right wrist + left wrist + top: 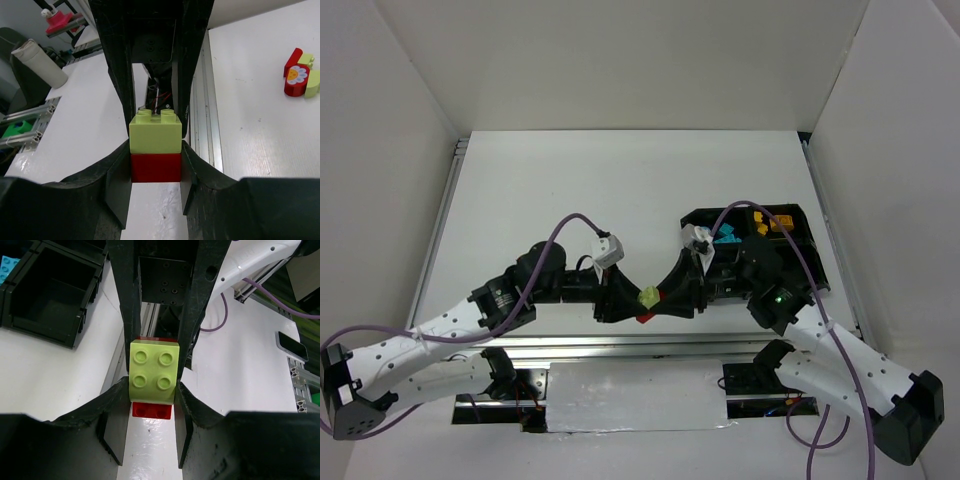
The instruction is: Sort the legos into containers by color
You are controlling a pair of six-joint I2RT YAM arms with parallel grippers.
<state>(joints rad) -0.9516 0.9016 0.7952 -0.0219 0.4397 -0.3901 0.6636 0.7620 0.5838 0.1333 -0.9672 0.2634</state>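
Observation:
A pale green brick (648, 296) sits stacked on a red brick (644, 317), held high above the table's near edge between my two grippers. My left gripper (620, 300) comes in from the left and is shut on the green brick (154, 371). The red brick (151, 411) shows below it. My right gripper (676, 294) comes in from the right and is shut on the red brick (155, 167), with the green brick (155, 132) above it. The black four-compartment tray (812, 250) stands at the right, partly hidden by my right arm. It holds a cyan brick (726, 238) and orange bricks (770, 222).
The tray's empty compartment (50, 295) and the cyan brick (7, 267) show at the upper left of the left wrist view. A red brick with a flower print joined to green pieces (299, 75) lies on the table. Aluminium rails (620, 345) run along the near edge.

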